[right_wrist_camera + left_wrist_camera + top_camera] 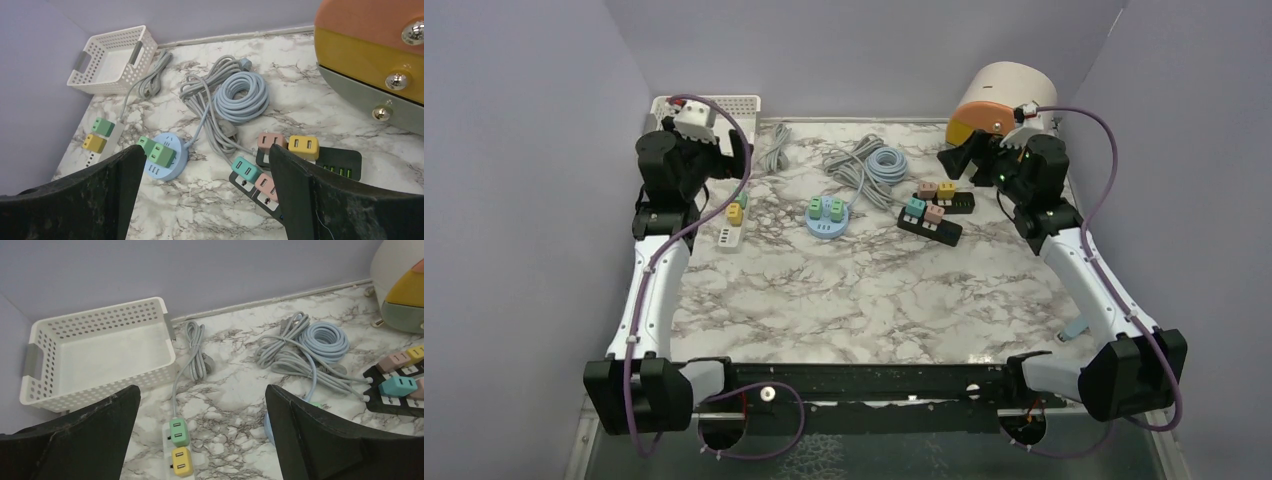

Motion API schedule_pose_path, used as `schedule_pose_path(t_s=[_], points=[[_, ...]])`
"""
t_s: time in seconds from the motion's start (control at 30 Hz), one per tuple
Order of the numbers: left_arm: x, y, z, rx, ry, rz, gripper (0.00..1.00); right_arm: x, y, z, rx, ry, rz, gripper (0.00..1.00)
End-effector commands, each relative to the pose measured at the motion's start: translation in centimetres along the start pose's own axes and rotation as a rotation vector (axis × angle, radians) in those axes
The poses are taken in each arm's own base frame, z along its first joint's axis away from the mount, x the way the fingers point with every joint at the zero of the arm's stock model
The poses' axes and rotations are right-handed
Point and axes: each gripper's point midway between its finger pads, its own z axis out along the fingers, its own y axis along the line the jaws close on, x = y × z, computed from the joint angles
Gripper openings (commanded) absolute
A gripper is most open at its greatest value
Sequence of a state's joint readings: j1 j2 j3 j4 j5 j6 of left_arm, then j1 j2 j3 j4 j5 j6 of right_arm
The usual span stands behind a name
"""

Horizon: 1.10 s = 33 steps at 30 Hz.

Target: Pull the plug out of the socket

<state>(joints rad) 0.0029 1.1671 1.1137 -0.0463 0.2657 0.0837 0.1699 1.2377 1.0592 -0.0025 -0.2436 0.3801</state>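
Marble-look tabletop point(844, 290), lilac walls; both grippers wide open, holding nothing; left gripper point(202, 397) hangs over white power strip point(727, 240) with green plug point(179, 432) and yellow plug point(182, 461) seated in it; plugs likely light, rigid, snug; pinch the side faces, pull straight; right gripper point(207, 150) is near black strips point(345, 160).

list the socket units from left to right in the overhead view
white power strip → round blue socket → near black power strip; the far black power strip overlaps it, so it is left out
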Motion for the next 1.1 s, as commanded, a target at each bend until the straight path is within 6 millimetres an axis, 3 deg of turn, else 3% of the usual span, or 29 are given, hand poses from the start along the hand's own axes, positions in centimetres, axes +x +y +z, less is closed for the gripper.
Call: schedule_pose_path(t_s=[0.0,0.07,0.17,0.27,0.33,0.47,0.63,0.8,1.07], points=[[0.0,-0.6,0.0,0.193,0.002,-0.207,0.99,0.7,0.2,-0.5,-0.003,0.008,0.067,1.0],[0.3,-3.9,0.3,0.354,0.09,-0.161,0.99,1.7,0.0,-0.3,-0.007,0.039,0.068,1.0],[-0.4,-6.0,-0.3,0.432,0.127,-0.066,0.99,3.7,-0.6,0.1,-0.013,0.135,0.011,1.0],[-1.0,-6.3,-0.6,0.44,0.114,-0.07,0.99,5.7,-2.4,0.7,0.048,0.189,-0.012,1.0],[-1.6,-5.5,0.4,0.376,0.059,-0.121,0.99,6.7,-3.3,0.9,0.072,0.209,-0.03,1.0],[0.3,-5.0,2.2,0.31,0.013,-0.199,0.99,8.5,-3.8,1.5,0.04,0.258,-0.096,0.96],[2.9,-5.2,4.2,0.217,-0.03,-0.205,0.99,13.1,-5.3,2.9,-0.026,0.398,-0.266,0.92],[5.0,-10.7,5.7,0.355,0.008,-0.161,0.99,16.9,-6.0,4.0,-0.129,0.506,-0.342,0.8],[7.6,-16.6,5.8,0.46,0.054,-0.156,0.99,19.5,-6.7,5.6,-0.192,0.52,-0.369,0.66]])
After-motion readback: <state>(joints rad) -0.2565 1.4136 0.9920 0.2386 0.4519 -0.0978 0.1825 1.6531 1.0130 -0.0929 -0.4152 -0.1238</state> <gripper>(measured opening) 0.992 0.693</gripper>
